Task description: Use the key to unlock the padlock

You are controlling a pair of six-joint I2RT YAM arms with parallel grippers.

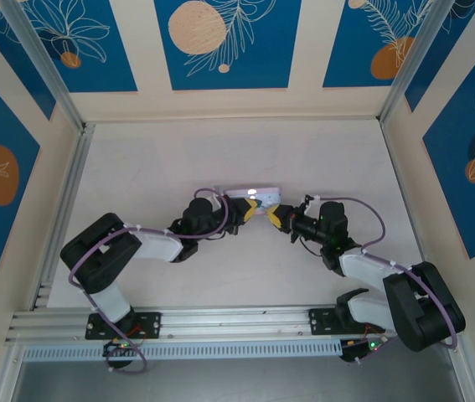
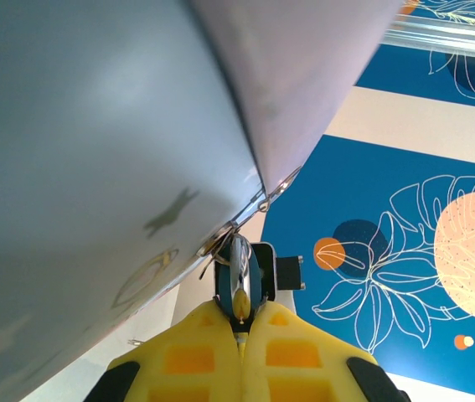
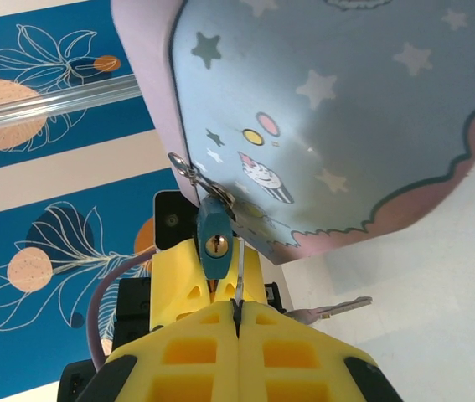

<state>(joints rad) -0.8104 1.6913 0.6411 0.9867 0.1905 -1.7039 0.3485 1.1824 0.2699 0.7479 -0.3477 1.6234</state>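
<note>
- The right gripper (image 3: pixel 237 311) has its yellow fingers pressed together, with a thin metal strip (image 3: pixel 240 268) standing up out of the seam.
- The padlock (image 3: pixel 214 243), its brass keyhole facing the camera, hangs from the hasp (image 3: pixel 185 170) of a light-blue tin (image 3: pixel 346 109) and sits just left of the strip.
- A second yellow finger (image 3: pixel 172 280) stands behind the padlock.
- The key (image 3: pixel 343 306) pokes out to the right, over the white table (image 3: pixel 438 293).

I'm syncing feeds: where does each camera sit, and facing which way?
Top external: above and behind the bases, looking down on table and tin; both arms show, left gripper meeting right gripper.
Left wrist: on the left arm, looking past its own fingers at the tin's printed side.
Right wrist: on the right arm, past its own fingers, at the tin's starry side.
Shared: both wrist views show the padlock.
</note>
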